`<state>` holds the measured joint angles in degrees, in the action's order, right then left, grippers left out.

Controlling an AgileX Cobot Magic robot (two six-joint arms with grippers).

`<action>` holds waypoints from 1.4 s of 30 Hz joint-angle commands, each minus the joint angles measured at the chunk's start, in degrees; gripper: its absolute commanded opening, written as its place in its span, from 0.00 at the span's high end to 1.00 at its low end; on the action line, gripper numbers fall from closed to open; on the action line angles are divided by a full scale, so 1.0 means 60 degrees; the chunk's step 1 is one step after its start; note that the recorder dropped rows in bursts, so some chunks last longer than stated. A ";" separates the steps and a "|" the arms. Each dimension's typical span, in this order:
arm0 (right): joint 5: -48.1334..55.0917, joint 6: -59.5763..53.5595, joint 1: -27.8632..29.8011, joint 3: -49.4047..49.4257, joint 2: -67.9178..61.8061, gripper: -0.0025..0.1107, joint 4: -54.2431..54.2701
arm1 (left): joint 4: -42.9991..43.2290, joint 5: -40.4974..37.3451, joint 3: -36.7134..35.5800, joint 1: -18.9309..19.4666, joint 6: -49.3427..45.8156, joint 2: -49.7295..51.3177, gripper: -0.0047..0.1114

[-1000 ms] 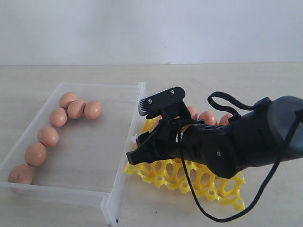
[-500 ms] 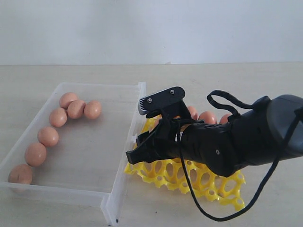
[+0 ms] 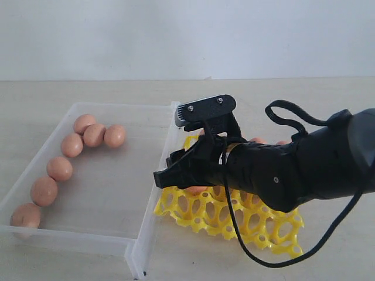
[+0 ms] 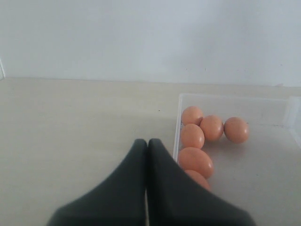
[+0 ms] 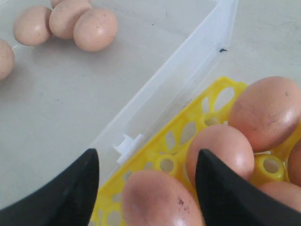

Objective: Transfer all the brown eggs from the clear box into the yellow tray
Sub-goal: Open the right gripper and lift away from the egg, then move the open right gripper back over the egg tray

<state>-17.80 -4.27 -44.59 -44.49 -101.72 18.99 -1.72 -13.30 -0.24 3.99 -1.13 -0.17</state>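
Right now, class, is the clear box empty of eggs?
No; the exterior view shows seven brown eggs lying inside the clear box, along one side.

Wide bare floor through the middle and right of the clear box [image 3: 111,187], reachable from above, with the brown eggs [image 3: 59,168] strung only along its left wall and upper left corner. Right of centre, blocked by the right arm [image 3: 293,170] lying across the yellow tray [image 3: 193,209], jaws spread over the tray's left edge just beside the box's right wall, eggs packed close beneath, and a black cable [image 3: 234,234] looping over the empty lower cups. Bare surface [image 3: 281,93] behind both across the upper frame.
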 commanded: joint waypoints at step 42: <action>1.0891 0.1146 -0.1900 -1.2449 -0.5204 0.47 -0.0501 | -0.0051 0.0001 0.0040 0.0008 -0.0005 0.0028 1.00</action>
<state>45.72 1.52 -56.00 -116.22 -132.00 14.65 -1.72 -13.30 -0.24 3.99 -1.13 -0.17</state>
